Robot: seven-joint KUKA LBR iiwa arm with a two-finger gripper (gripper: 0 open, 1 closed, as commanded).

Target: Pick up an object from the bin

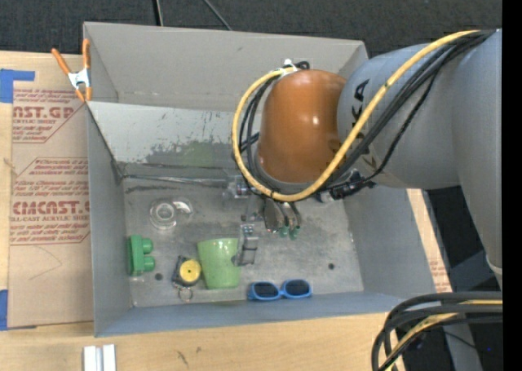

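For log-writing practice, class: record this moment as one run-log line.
stage: hand low in bin | nearest: light green cup, just beside hand | also: blue sunglasses by front wall

The grey arm (432,117) is reaching in from the right and bending down at the wrist. An orange cover (298,125) is capping that wrist, with yellow and black cables (242,121) looping around it. The gripper (265,235) is hanging beneath, pointing downward.

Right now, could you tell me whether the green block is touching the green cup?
Apart. The camera view shows a strip of bare bin floor between the green block and the green cup.
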